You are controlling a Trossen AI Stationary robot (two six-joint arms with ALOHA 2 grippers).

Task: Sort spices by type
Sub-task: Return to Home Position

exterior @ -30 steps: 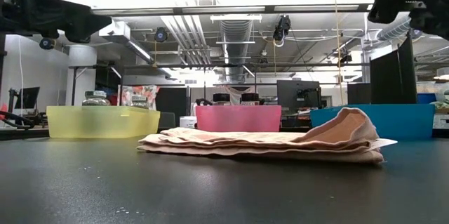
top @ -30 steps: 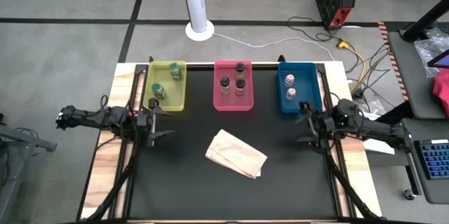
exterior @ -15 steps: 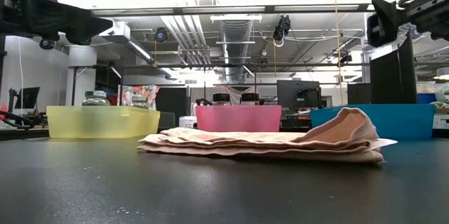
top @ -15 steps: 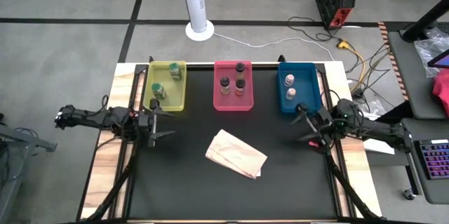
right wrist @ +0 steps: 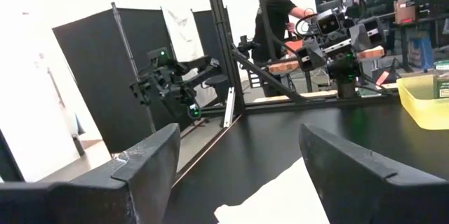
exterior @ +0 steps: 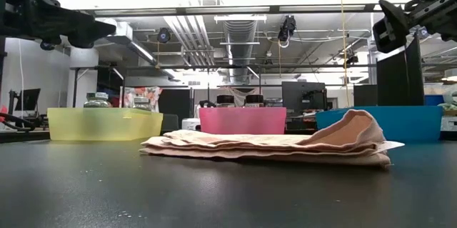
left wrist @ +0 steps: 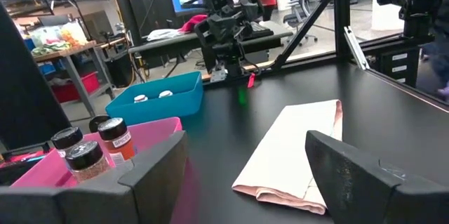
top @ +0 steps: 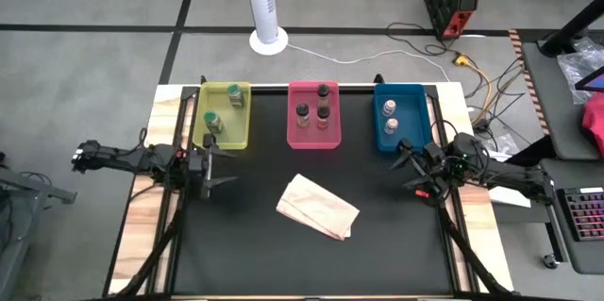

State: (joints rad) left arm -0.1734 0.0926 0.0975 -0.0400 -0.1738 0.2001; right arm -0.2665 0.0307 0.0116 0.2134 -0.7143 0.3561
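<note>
In the high view, all seven spice jars (top: 324, 91) sit in three trays lined along the upper edge of the black table (top: 245, 254). Two green-filled jars (top: 213, 122) are in the yellow tray (top: 236, 133) at upper left, three dark-capped jars (top: 302, 112) in the pink tray (top: 308, 138) at centre, and two pale-capped jars (top: 389, 107) in the blue tray (top: 416, 117) at upper right. The left pincer (top: 209, 161) hangs just below the yellow tray at the table's left edge, its fingers spread and empty. The nearer of the green-filled jars lies just above it inside the tray, clear of the fingers. The right pincer (top: 408, 167) hovers just below the blue tray at the right edge, likewise released with nothing between its fingers. A tan folded cloth (top: 317, 207) lies flat between the two pincers, lower in the frame. In the low view the tray walls hide most of each jar. Only tops show above the yellow and pink rims, and the blue tray's jars cannot be seen.
</note>
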